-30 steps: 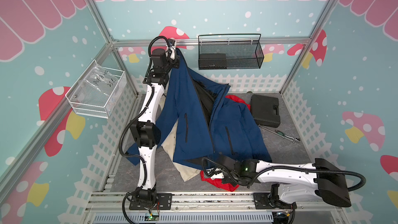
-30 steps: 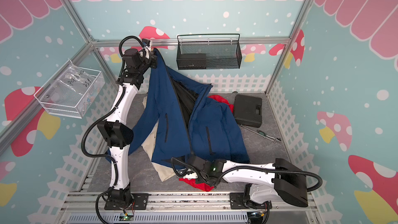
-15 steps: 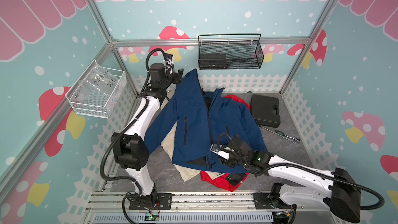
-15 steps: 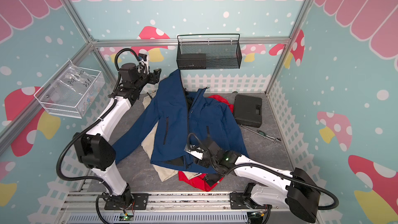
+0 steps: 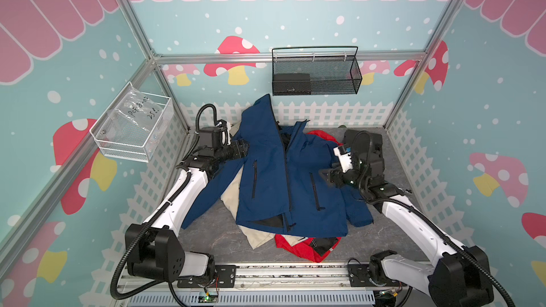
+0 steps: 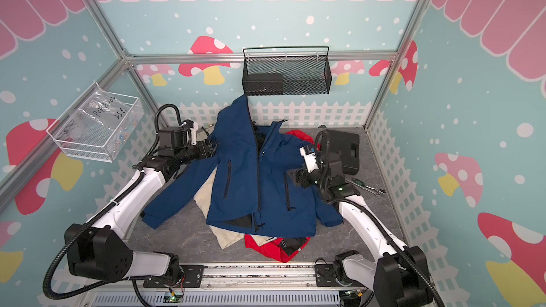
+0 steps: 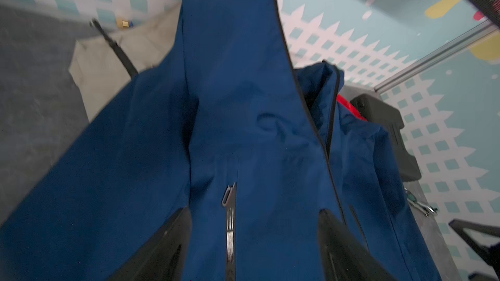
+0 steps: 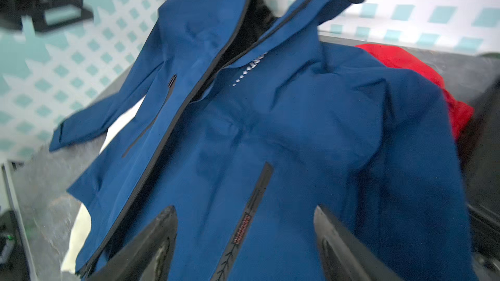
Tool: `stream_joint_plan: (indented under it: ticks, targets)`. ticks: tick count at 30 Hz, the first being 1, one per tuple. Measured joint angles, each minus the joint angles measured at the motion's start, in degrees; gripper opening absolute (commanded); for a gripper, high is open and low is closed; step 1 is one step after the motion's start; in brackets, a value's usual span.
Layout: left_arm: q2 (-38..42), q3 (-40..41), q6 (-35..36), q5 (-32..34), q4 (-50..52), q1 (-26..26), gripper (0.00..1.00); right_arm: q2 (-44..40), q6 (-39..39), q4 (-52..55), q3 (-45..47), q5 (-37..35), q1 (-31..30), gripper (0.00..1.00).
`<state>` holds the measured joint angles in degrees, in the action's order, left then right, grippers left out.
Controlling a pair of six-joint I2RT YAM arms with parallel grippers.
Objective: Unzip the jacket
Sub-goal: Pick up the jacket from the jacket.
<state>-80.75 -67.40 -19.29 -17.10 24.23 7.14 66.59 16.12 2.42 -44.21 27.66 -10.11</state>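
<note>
The left gripper (image 5: 240,150) hovers just off the jacket's (image 5: 283,178) shoulder on that side. Its fingers (image 7: 173,239) stand spread and hold nothing; in the left wrist view only blue cloth and a chest-pocket zip show past them.

The jacket lies front up on the tabletop (image 5: 212,231), on top of a beige garment (image 5: 232,199) and a red garment (image 5: 304,249) that stick out from under its hem. Its long axis runs from the collar, which points away from the arm bases and leans on the far fence, to the hem on the near side. The front zip (image 5: 286,172) follows that axis down the middle. The collar gapes at the top, and a small pull (image 5: 292,225) seems to hang at the hem end. Whether the teeth between are meshed I cannot tell.

The right gripper (image 5: 325,175) hangs over the jacket's chest on its own side, by the pocket zip, fingers (image 8: 159,233) likewise apart and empty. A black case (image 6: 344,149) sits just beyond the jacket's shoulder on that side.

The front zip lies between the two grippers, crosswise to both. By my reading, the right gripper is nearer its hem end and the left nearer the collar.
</note>
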Motion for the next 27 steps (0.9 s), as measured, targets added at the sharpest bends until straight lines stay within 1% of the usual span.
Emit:
stream_joint_plan:
  ticks: [2,4,6,8,11,15,21,27]
  targets:
    - [-2.3,-0.2,0.1,-0.8,3.7,-0.2,0.73,0.7,2.9,-1.3,0.2,4.1,6.1,0.79]
    - [-5.5,-0.4,0.5,-1.0,7.1,-0.3,0.69,1.5,4.9,-2.7,0.5,7.9,11.6,0.77]
    - [-8.4,-0.4,1.0,-0.8,9.5,-0.3,0.67,2.9,6.0,-3.5,0.6,10.6,15.8,0.75]
    - [-10.8,-0.4,1.4,-0.2,11.4,-0.3,0.67,4.6,6.4,-3.8,0.6,11.9,18.3,0.73]
    - [-12.3,-0.4,1.9,1.3,12.8,-0.3,0.65,7.6,5.9,-3.7,0.6,12.2,19.1,0.70]
    - [-14.0,-0.7,2.9,1.7,13.0,-0.3,0.59,12.1,4.1,-3.3,0.6,12.0,19.1,0.68]
    - [-15.6,-0.8,3.3,1.2,11.7,-0.3,0.58,16.0,1.2,-2.7,0.3,10.8,19.1,0.65]
    - [-15.8,-0.8,3.2,0.8,9.0,0.4,0.58,18.9,-0.7,-2.5,-0.7,11.9,19.1,0.61]
